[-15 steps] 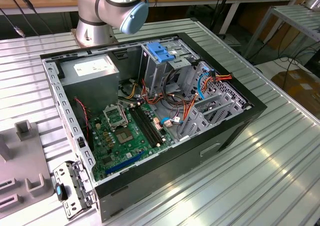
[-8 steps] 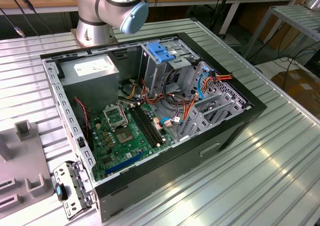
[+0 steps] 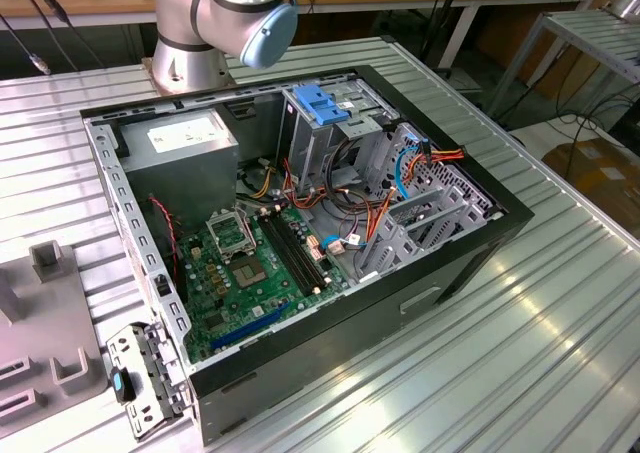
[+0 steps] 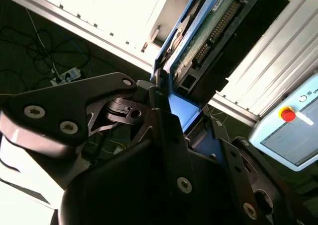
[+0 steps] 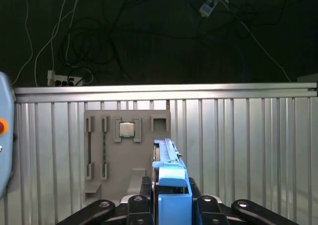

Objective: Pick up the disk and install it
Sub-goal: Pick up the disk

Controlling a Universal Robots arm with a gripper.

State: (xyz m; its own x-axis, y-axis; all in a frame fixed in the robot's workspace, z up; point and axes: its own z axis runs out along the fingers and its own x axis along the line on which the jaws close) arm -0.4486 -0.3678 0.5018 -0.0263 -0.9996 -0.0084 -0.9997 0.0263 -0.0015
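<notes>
The fingers [image 4: 163, 116] of the gripper [image 5: 171, 195] are clamped on the disk [image 5: 166, 160], one on each flat face. It stands on edge between them, with its blue rail facing the first wrist view. In the second wrist view the disk [image 4: 203, 31] shows its green circuit-board side and a blue tab down at the gripper [image 4: 186, 113]. Beyond it lie the ribbed metal bench [image 4: 278, 51] and a pendant [image 4: 293, 130] with a red button.

In the first wrist view the disk's free end lies over the edge of a grey fixture plate [image 5: 126, 150] on the bench [image 5: 248, 150]. A square chip [image 5: 126, 129] sits in one of the plate's pockets. I cannot tell whether the disk touches the plate.

In the exterior view the open computer case [image 3: 470, 263] lies on its side in the middle of the bench [image 3: 540, 353]. The green motherboard [image 3: 240, 273] is bare on the near side. A grey box with a white sticker [image 3: 185, 148] sits in the far corner toward the exterior view's left. Just beside it, toward the exterior view's right, is a metal cage with a light-blue latch [image 3: 320, 108]. The arm [image 3: 225, 13] is mounted just behind the case. The fixture plate [image 3: 40, 343] lies at the exterior view's left edge.
</notes>
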